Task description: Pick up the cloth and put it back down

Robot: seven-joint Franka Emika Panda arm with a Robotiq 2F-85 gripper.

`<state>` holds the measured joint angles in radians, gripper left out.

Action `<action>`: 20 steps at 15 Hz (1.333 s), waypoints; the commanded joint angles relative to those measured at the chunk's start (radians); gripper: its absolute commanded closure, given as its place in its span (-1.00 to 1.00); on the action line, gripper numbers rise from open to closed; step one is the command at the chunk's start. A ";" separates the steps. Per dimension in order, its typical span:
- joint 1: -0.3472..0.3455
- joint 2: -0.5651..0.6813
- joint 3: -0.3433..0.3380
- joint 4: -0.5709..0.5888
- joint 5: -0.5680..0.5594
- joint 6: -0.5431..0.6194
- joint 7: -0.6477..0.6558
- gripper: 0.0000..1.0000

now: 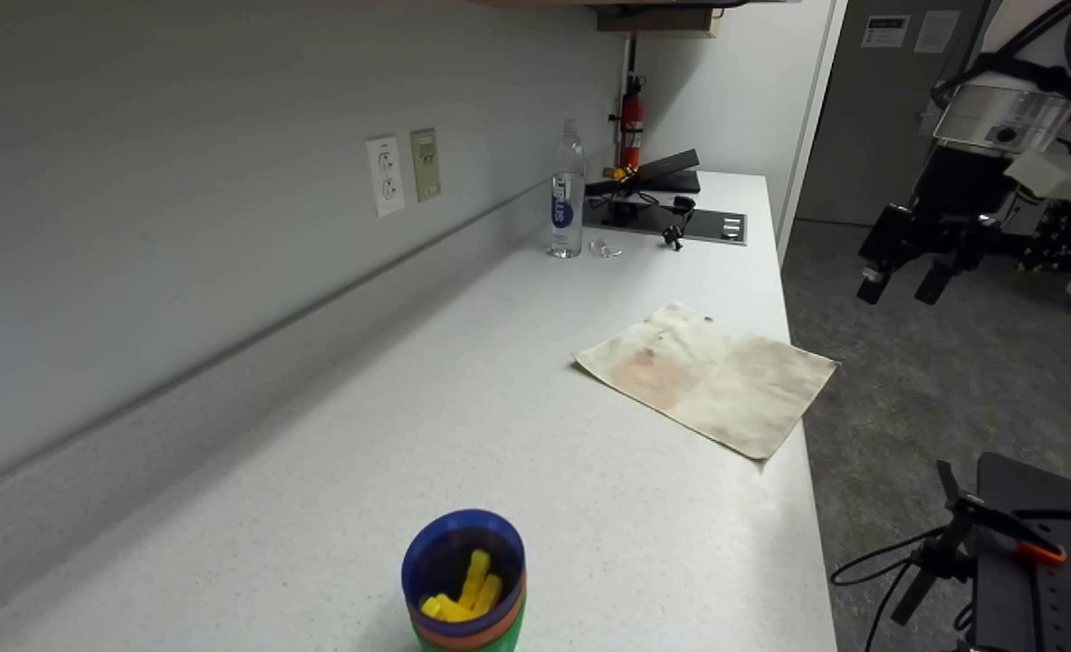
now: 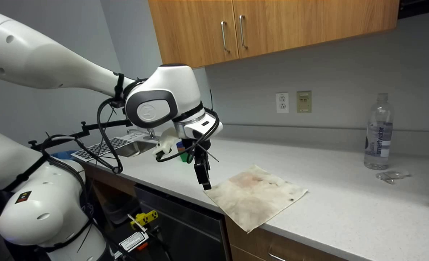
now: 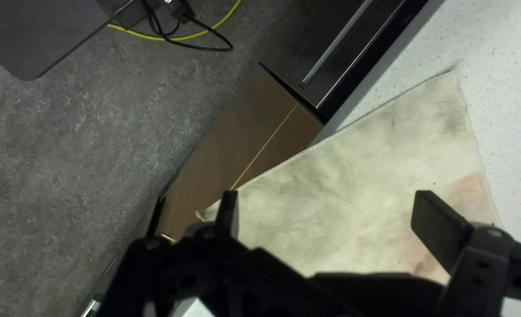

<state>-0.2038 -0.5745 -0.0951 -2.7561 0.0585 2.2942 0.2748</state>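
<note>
In an exterior view the arm (image 1: 997, 113) hangs in the upper right corner, its end leaning down and to the left. The jaws point at the floor (image 1: 861, 340), spread, with a clear gap between their tips. They are apart from the cloth (image 1: 725, 380), which lies flat right of centre on the desk (image 1: 390, 471), one corner reaching past the edge. A bottle (image 1: 568, 204) stands upper middle; stacked cups (image 1: 463, 518) stand lower middle, yellow pieces (image 1: 475, 580) inside.

In an exterior view the forearm (image 2: 65, 54) slopes from the upper left down to the wrist (image 2: 174, 90), near the middle. There the arm bends and the jaws point down, tips tilted slightly right. Seen side-on, their gap cannot be told here. The tips appear beside the cloth's left corner; its lowest corner juts over the desk's front edge.

In the wrist view the jaws rise from the bottom, wide apart, the cloth visible between them. The left jaw overlaps the cloth's edge near a corner; the right one appears beside a pinkish stain.
</note>
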 commanded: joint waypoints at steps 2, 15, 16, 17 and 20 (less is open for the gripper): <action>0.017 0.084 0.010 0.002 0.120 0.041 0.083 -1.00; 0.005 0.100 0.013 0.003 0.111 0.041 0.068 -1.00; 0.010 0.114 0.010 0.003 0.124 0.046 0.069 -1.00; 0.013 0.124 0.011 0.003 0.132 0.053 0.076 -1.00; 0.023 0.159 0.009 0.002 0.171 0.074 0.094 -1.00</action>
<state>-0.1945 -0.4514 -0.0862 -2.7555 0.1791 2.3379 0.3483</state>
